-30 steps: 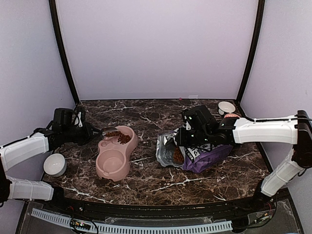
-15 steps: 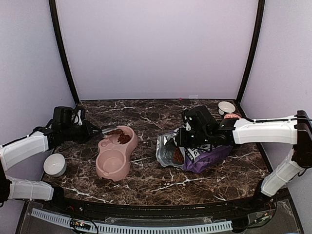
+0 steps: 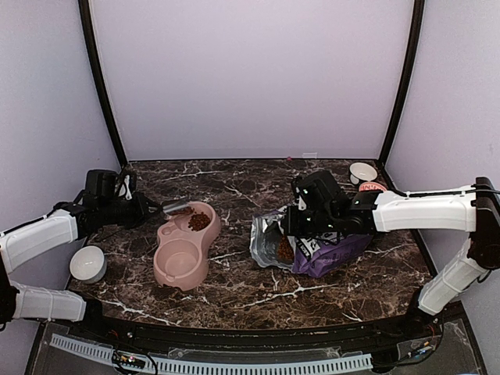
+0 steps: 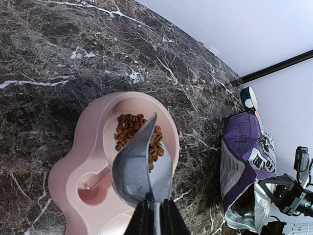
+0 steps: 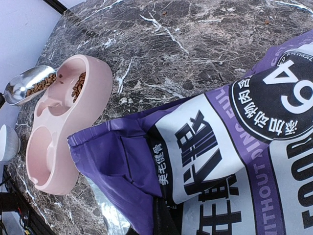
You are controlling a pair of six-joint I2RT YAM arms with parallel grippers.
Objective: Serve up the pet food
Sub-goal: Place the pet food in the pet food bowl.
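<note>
My left gripper [image 4: 155, 215] is shut on the handle of a metal scoop [image 4: 134, 171]. The scoop is tilted on its side over the far compartment of the pink double bowl [image 4: 83, 161]. Pet food [image 4: 128, 131] lies in that compartment, and some still clings to the scoop's lip [image 5: 41, 84]. The near compartment [image 3: 180, 262] holds none. My right gripper [image 5: 164, 220] is shut on the edge of the purple-and-white bag [image 5: 220, 147]. The bag lies on its side with its mouth open toward the bowl, and more kibble [image 3: 285, 248] shows inside it.
A white bowl [image 3: 87, 264] sits on the table near its left edge beside my left arm. A small white cup [image 3: 362, 173] and a pinkish lid [image 3: 372, 187] stand at the back right corner. Bare marble lies between the bowl and the bag.
The scoop has rolled further onto its side over the far compartment, and less kibble shows in it. The right arm and the bag have not moved.
</note>
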